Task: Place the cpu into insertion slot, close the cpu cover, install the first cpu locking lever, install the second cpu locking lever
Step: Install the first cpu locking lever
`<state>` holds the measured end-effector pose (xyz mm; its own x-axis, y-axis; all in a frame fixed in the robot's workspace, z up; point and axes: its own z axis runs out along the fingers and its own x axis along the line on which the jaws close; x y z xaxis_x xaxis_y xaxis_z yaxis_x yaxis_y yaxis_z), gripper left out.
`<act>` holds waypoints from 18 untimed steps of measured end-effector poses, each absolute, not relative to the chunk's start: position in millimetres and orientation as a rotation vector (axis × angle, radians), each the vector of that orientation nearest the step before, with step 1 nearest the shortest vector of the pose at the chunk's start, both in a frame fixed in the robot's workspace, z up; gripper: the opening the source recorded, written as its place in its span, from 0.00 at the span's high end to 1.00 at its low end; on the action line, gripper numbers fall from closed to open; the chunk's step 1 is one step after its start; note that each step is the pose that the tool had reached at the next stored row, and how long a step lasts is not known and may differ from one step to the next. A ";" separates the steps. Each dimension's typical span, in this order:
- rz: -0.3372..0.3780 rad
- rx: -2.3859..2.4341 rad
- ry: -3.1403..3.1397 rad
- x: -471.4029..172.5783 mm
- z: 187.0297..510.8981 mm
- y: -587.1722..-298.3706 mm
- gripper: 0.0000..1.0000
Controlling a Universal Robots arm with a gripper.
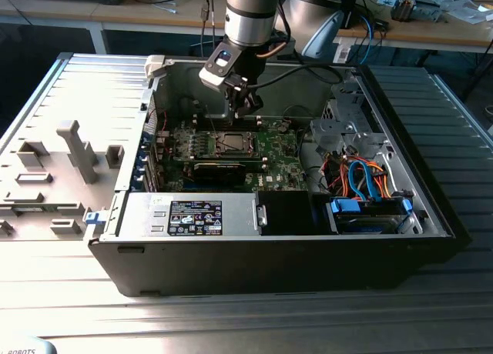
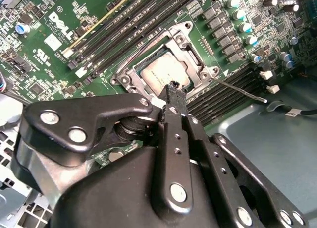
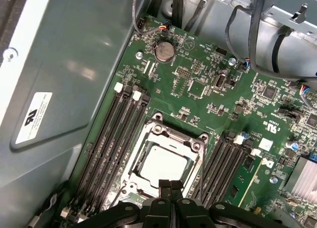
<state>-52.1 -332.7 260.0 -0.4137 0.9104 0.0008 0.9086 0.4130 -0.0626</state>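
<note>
Cpu (image 3: 163,163) lies in the insertion slot (image 3: 132,174), cpu cover (image 3: 179,137) down around it — directly beneath the end effector (image 3: 171,184), whose fingers are pressed together on nothing, tips over the cpu's edge.

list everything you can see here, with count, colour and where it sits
table: one, grey metal, under everything
computer case: one, black, open on the table
motherboard: one, green, inside the case
cpu cover: one, bare metal, lying around the cpu
cpu: one, silver-grey, showing through the cover's window
memory slots: several, black, both sides of the cpu
coin battery: one, silver, on the motherboard
cables: bundle, orange and blue, inside the case at the exterior view's right
gripper: one, black, over the cpu, jaws together
</note>
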 end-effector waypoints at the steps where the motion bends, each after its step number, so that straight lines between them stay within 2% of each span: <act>1: 0.081 -1.679 -2.613 -52.1 260.0 -332.7 0.89; 18: 0.082 -1.618 -2.653 -52.1 260.0 -332.7 0.89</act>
<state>-52.1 -332.7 260.0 -0.4576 0.8892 0.0008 0.8874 0.4567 -0.0626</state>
